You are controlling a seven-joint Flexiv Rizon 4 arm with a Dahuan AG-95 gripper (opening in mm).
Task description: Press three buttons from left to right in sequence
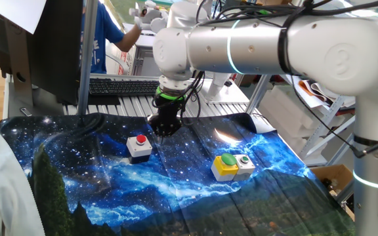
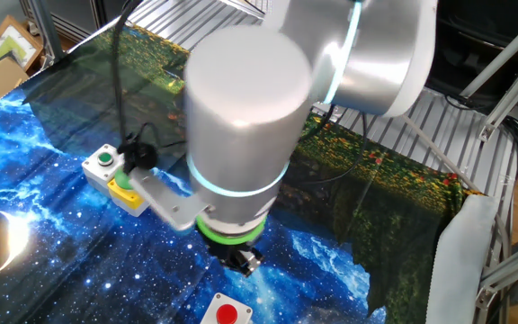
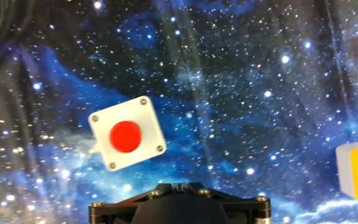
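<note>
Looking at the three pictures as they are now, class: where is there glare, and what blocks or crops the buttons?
One fixed view: a bright glare patch on the cloth behind the yellow box. The other fixed view: the arm fills the middle, partly hiding the yellow box; the red button sits at the bottom edge. Hand view: sharp red button; yellow box cropped at the right.
</note>
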